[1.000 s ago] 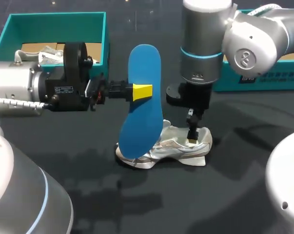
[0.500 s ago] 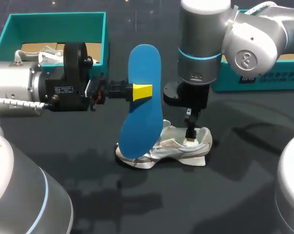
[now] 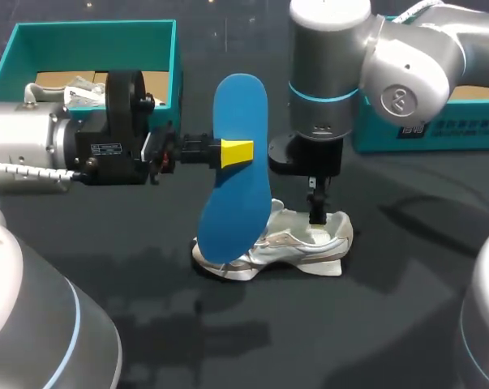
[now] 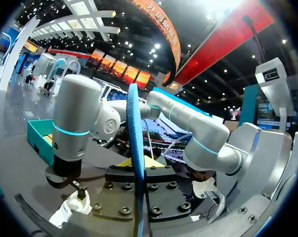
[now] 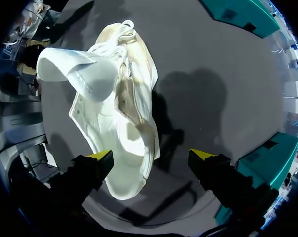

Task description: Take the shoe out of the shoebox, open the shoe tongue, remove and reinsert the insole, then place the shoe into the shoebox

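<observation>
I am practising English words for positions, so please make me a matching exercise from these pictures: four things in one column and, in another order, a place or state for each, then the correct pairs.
Things:
1. insole
2. shoe
3. shoebox
4. right hand

Places or states:
A. open, just above the shoe
B. lying on the table
C. held upright in the left hand
D. teal, at the table's far left corner

Pairs: 1-C, 2-B, 3-D, 4-A
</observation>
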Controlling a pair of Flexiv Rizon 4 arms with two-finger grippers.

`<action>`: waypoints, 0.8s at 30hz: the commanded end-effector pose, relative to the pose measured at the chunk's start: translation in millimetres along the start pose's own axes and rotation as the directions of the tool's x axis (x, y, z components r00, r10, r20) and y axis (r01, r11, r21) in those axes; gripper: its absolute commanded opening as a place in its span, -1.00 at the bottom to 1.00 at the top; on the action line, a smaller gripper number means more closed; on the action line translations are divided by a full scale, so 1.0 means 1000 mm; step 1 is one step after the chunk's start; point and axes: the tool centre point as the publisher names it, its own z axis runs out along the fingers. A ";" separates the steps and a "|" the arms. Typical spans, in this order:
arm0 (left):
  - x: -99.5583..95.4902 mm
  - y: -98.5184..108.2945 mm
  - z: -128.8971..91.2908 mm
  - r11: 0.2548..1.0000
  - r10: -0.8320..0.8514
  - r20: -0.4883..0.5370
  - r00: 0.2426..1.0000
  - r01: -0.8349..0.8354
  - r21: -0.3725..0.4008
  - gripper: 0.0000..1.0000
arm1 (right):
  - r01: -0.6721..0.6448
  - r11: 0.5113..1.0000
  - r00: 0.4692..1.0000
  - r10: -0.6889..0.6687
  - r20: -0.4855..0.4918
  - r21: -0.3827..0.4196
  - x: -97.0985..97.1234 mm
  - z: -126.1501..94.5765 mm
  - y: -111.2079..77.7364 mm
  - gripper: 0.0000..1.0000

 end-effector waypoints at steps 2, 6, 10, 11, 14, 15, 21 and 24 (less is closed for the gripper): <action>-0.001 0.001 0.003 1.000 0.001 -0.001 1.000 -0.001 0.002 -1.00 | 0.013 1.000 1.000 -0.013 -0.003 -0.001 -0.006 0.013 0.007 1.00; -0.001 0.001 0.003 1.000 0.001 -0.001 1.000 -0.001 0.002 -1.00 | 0.014 1.000 1.000 -0.014 -0.005 -0.013 -0.010 0.018 0.010 1.00; -0.001 0.001 0.003 1.000 0.001 -0.001 1.000 -0.001 0.002 -1.00 | 0.009 1.000 1.000 -0.009 -0.017 -0.004 -0.015 0.021 0.016 1.00; -0.001 0.001 0.003 1.000 0.001 -0.001 1.000 -0.001 0.002 -1.00 | 0.011 1.000 1.000 -0.011 -0.018 -0.004 -0.016 0.022 0.017 1.00; -0.001 0.001 0.003 1.000 0.001 -0.001 1.000 -0.001 0.002 -1.00 | 0.021 1.000 0.999 -0.021 -0.027 -0.005 -0.018 0.027 0.021 1.00; -0.001 0.001 0.003 1.000 0.001 -0.001 1.000 -0.001 0.002 -1.00 | 0.023 1.000 0.999 -0.023 -0.030 -0.007 -0.019 0.028 0.023 1.00; -0.001 0.001 0.003 1.000 0.001 -0.001 1.000 -0.001 0.002 -1.00 | 0.031 0.999 0.999 -0.031 -0.041 -0.020 -0.018 0.036 0.027 1.00; -0.001 0.001 0.003 1.000 0.001 -0.001 1.000 -0.001 0.002 -1.00 | 0.031 0.999 0.998 -0.032 -0.045 -0.026 -0.017 0.039 0.028 0.98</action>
